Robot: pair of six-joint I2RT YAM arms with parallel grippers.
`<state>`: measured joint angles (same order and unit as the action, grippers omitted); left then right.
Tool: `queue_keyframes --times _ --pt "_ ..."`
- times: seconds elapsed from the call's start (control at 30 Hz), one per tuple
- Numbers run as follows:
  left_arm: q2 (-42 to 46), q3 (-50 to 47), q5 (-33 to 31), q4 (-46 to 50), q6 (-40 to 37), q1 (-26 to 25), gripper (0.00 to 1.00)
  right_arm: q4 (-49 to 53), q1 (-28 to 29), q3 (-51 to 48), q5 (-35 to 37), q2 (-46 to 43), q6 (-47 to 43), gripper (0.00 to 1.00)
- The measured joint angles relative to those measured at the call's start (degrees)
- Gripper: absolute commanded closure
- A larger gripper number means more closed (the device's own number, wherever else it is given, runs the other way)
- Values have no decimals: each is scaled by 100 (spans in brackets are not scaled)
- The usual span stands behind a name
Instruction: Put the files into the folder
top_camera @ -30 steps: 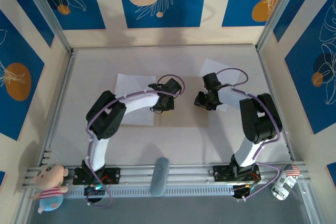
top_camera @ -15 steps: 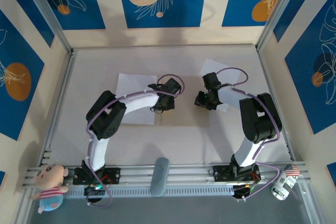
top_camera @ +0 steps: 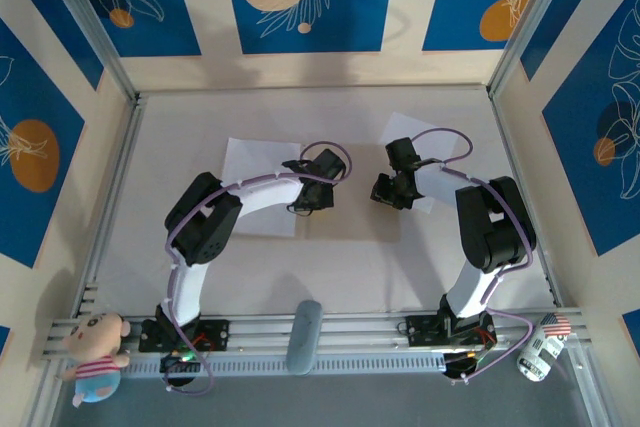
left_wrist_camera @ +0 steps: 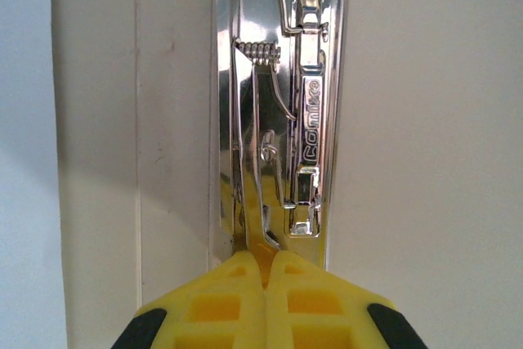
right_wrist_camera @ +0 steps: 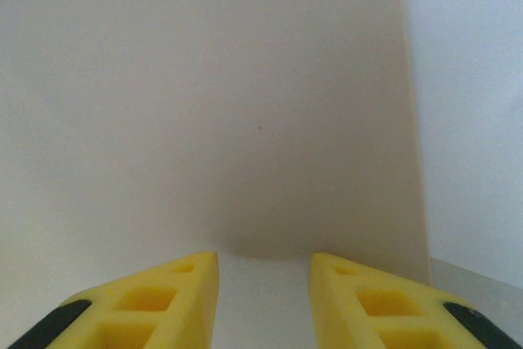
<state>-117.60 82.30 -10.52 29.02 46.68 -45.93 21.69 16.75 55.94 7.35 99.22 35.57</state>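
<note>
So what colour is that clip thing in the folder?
The clip is shiny silver metal; the left wrist view shows it best.

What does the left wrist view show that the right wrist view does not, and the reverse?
Left wrist view: a metal clip fixed on the folder, with the left pincer shut on what looks like its lever. Right wrist view: the right pincer open over a bare folder panel. Both views: the tan folder board and a white sheet at one edge.
</note>
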Motion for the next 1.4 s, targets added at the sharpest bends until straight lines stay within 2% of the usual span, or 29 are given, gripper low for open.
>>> queue_keyframes --times 0.87,1.03,1.3,1.4 --pt "595 -33 -11 256 -136 26 95 -4 7 20 13 2 -17 64" --pt "623 136 -26 435 -278 114 78 -15 17 20 -20 2 -17 64" --pt "686 393 -52 734 -505 221 66 -26 76 20 -92 4 -17 64" --pt "841 393 -98 848 -570 234 66 -44 83 20 -151 22 -17 64"
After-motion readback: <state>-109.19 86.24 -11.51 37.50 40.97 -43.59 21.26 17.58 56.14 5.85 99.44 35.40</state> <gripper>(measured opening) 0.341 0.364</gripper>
